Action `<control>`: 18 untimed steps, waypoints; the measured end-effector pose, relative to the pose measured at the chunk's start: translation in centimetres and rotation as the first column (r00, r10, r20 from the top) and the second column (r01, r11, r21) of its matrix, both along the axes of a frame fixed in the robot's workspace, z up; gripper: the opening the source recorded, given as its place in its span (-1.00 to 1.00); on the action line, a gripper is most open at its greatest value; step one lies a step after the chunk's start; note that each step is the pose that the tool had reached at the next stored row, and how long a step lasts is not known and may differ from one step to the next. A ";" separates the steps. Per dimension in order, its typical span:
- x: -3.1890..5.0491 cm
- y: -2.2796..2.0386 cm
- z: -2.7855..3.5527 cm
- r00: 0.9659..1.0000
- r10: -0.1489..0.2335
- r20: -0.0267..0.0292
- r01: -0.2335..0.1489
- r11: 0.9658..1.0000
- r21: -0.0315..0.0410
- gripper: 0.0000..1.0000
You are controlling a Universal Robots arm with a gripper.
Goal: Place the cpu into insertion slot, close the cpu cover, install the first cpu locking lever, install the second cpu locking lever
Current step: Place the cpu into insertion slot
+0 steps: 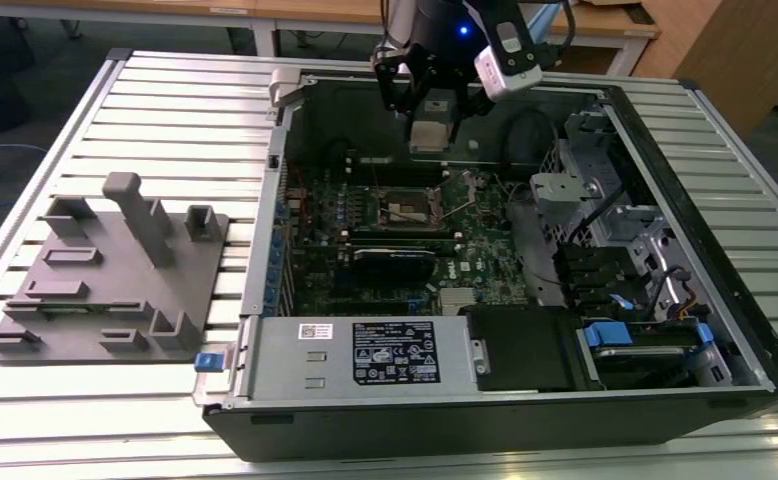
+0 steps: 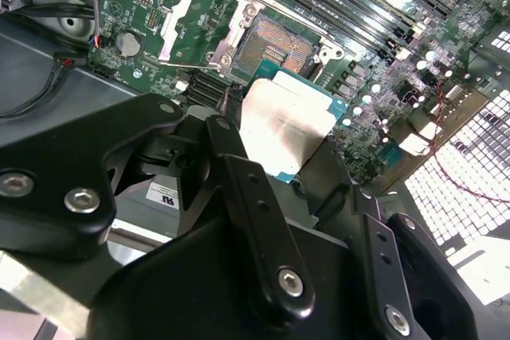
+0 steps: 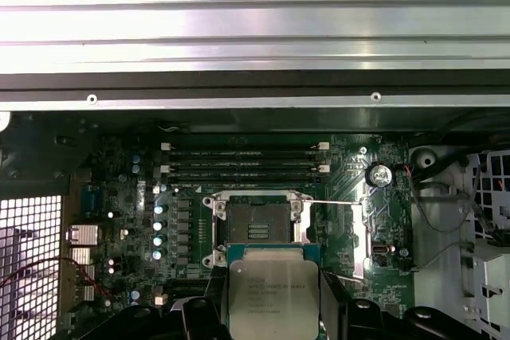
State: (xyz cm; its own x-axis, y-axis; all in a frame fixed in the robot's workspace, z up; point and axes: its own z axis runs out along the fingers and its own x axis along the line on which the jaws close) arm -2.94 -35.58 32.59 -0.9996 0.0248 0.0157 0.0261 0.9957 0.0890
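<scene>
Black gripper (image 2: pixel 283 142) jaws sit clamped on two opposite edges of the cpu (image 2: pixel 288 113): flat square chip, dull pale-grey metal lid, green-blue rim. I see it held above the motherboard (image 3: pixel 351 173), just beside the uncovered insertion slot (image 2: pixel 279 44), not seated.

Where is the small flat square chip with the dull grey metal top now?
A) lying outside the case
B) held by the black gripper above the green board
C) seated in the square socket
B: the gripper clamps the cpu, and the insertion slot is empty.
</scene>
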 end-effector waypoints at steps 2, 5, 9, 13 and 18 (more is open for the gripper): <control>0.00 0.00 -0.01 1.000 0.000 0.000 0.000 1.000 0.000 0.08; 0.00 0.00 -0.16 1.000 0.000 0.000 0.000 1.000 0.000 0.08; -0.01 0.00 -0.45 1.000 0.000 0.001 0.000 1.000 0.000 0.08; -0.02 0.00 -0.56 1.000 0.000 0.000 0.000 1.000 0.000 0.08; -0.07 0.00 -0.74 1.000 0.000 0.001 0.000 1.000 0.000 0.08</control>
State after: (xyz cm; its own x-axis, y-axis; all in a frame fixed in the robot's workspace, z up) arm -3.01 -35.59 31.85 -0.9996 0.0248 0.0150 0.0260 0.9957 0.0891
